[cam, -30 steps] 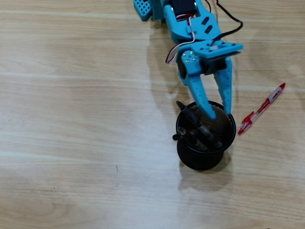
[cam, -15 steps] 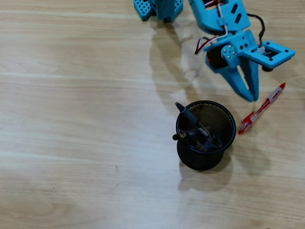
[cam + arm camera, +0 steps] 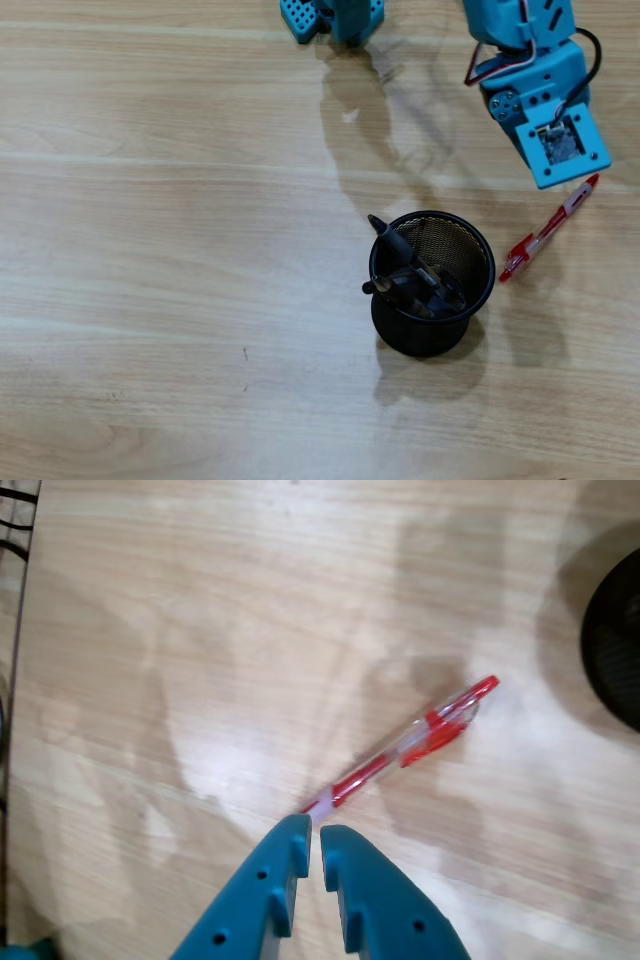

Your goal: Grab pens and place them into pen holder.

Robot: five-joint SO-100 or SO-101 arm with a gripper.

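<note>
While nearly closed, gripper empty, above red pen

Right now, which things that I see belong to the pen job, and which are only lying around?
Belong to the job:
- red-and-clear pen, lying on the table beside the holder
- black mesh pen holder
- dark pens already in the holder
- gripper, closed just above the red pen's end

Only lying around:
- black cable at the wrist view's edge
- wooden table
</note>
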